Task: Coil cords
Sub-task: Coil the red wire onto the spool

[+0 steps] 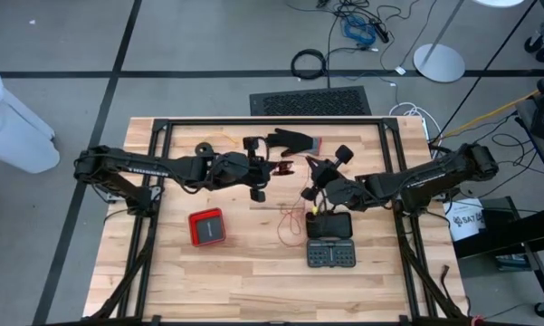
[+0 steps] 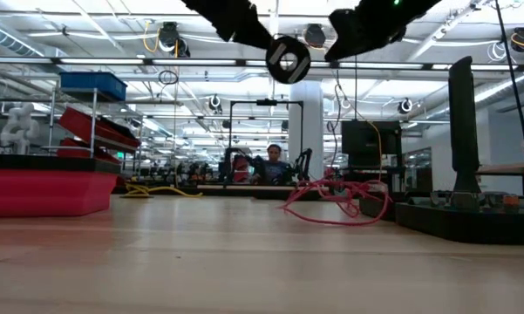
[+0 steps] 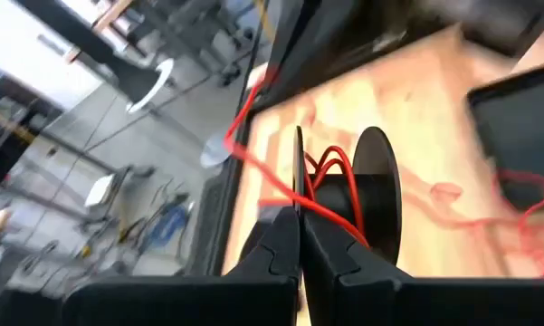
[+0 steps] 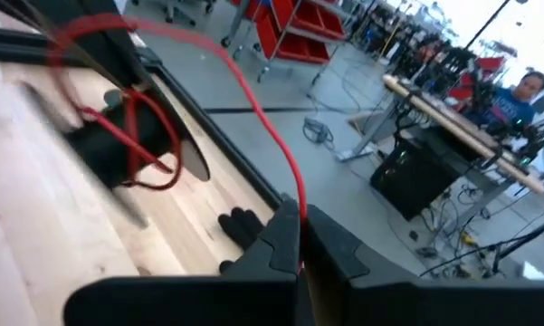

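Above the counter (image 1: 253, 272), left claw (image 3: 300, 222) clamped on spool (image 3: 362, 195), right claw (image 4: 300, 231) pinching red cord (image 4: 253, 100); risks snagging, slipping, or tangling loose loops.

Industrial robotics lab: red shelving (image 2: 94, 129), rows of workbenches (image 4: 453, 122), ceiling strip lights, floor cables (image 1: 362, 25)

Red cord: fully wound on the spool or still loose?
Mostly loose. Only a few turns sit on the black spool by the left claw; the rest of the red cord lies tangled on the table.
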`<state>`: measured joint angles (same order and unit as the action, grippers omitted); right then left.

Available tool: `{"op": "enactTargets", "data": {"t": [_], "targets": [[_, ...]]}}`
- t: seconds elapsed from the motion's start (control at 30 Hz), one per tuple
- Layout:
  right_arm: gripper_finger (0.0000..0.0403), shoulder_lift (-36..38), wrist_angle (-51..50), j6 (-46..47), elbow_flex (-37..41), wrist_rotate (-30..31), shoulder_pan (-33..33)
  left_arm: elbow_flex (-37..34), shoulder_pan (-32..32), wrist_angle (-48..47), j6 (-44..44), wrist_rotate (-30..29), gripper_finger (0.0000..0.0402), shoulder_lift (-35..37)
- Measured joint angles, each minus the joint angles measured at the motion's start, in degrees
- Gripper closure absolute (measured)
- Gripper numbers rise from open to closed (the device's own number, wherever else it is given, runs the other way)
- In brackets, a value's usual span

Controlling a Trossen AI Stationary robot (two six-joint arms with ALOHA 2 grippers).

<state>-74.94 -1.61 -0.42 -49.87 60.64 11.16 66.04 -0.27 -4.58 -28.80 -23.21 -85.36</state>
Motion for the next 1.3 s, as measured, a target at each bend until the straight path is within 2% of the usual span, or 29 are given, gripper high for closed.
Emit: {"op": "enactTargets", "data": {"t": [0.17,0.27,0.4,0.5,0.63,0.77,1.0,1.2,1.3], "targets": [[0.0403,1.92,-1.97,0.44,0.0,1.36,1.81,0.0,0.04,-0.46,-0.21,-2.48,0.0401,0.33],[0.0403,2.23,-8.66,4.9,0.0,2.45,1.68,0.0,0.07,0.43,-0.24,-2.45,0.0401,1.53],[0.0403,2.23,-16.73,12.05,0.0,2.45,0.81,0.0,0.07,0.77,0.0,-0.86,0.0401,4.17],[0.0403,1.62,-17.57,13.51,0.0,2.33,0.5,0.0,0.07,2.61,1.09,0.69,0.0401,6.12],[0.0403,0.84,-13.0,11.18,0.0,1.65,0.25,0.0,0.31,6.12,3.01,4.76,0.0401,6.81],[0.0403,-0.49,-5.99,7.21,0.0,-3.14,-1.5,0.0,0.68,11.27,5.96,9.3,0.0401,6.24],[0.0403,-4.76,8.82,-0.1,0.0,-9.13,-2.4,0.0,0.81,19.59,4.26,8.11,0.0401,3.4],[0.0403,-6.24,12.18,-0.76,0.0,-10.1,-2.36,0.0,1.4,21.69,-1.92,1.76,0.0401,0.12],[0.0403,-6.29,13.49,-1.43,0.0,-10.42,-2.01,0.0,1.93,22.55,-3.24,0.8,0.0402,-1.59]]}}
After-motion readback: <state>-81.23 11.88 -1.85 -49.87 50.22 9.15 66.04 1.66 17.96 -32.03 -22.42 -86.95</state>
